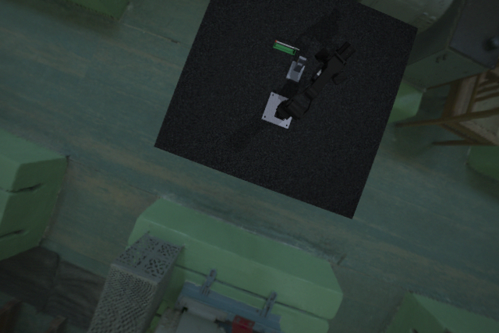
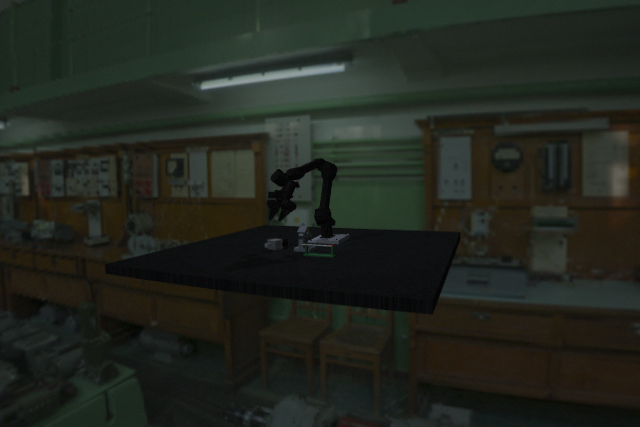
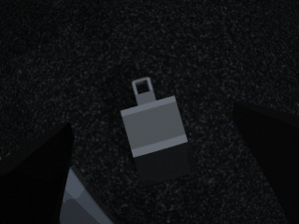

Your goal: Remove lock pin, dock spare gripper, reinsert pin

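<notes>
Open end effector above the undocked spare

We see the black end effector point(image 1: 330, 66) point(image 2: 277, 214) point(image 3: 155, 119) raised well above the black, speckled surface point(image 1: 225, 99) point(image 2: 361, 262) point(image 3: 210, 47), its two fingers spread wide with nothing pinched between them. Below it lies the spare gripper point(image 2: 273, 244) point(image 3: 155, 119), a pale grey block with a dark section at one end and a small square-holed spigot at the other. Our wrist view frames it between the fingertips, but they are apart from it.

Off to one side of the end effector, and lower, we find the grey, upright mount point(image 1: 295, 71) point(image 2: 302, 237) point(image 3: 84, 205); the spare is not docked in it. Just beside that mount, farther from the end effector, stands a low green frame point(image 1: 284, 48) point(image 2: 319, 255). A thin, pale rod with a red end point(image 1: 288, 44) point(image 2: 317, 245) runs along its top; we cannot tell whether this is the lock pin, nor make out what crosses the socket.
</notes>
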`<state>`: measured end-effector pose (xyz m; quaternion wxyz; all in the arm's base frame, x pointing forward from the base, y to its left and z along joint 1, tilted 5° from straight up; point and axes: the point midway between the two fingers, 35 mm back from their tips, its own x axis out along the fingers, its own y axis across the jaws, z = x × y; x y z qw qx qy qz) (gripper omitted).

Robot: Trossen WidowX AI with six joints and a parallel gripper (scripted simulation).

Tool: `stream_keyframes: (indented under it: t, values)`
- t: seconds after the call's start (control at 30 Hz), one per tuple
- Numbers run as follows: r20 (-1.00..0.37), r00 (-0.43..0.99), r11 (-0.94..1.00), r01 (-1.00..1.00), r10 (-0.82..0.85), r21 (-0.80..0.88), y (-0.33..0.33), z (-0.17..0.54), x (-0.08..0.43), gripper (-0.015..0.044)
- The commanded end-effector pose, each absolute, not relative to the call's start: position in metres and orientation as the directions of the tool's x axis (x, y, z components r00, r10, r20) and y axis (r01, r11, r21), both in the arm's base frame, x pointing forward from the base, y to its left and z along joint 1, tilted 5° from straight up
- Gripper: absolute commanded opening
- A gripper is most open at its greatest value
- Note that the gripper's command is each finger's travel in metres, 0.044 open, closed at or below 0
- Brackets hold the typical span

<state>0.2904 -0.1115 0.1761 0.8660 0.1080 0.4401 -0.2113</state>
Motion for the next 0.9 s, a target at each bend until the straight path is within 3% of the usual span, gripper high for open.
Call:
stream_keyframes:
  t: [0.0,0.47,0.87]
  values:
    - [-0.808,0.521,0.894,0.448,-0.274,-0.014,-0.112,0.174,0.293,0.0440]
    - [-0.818,0.525,0.942,0.331,-0.233,-0.056,-0.119,0.108,0.293,0.0440]
    - [-0.819,0.525,0.942,0.330,-0.233,-0.056,-0.121,0.093,0.296,0.0440]
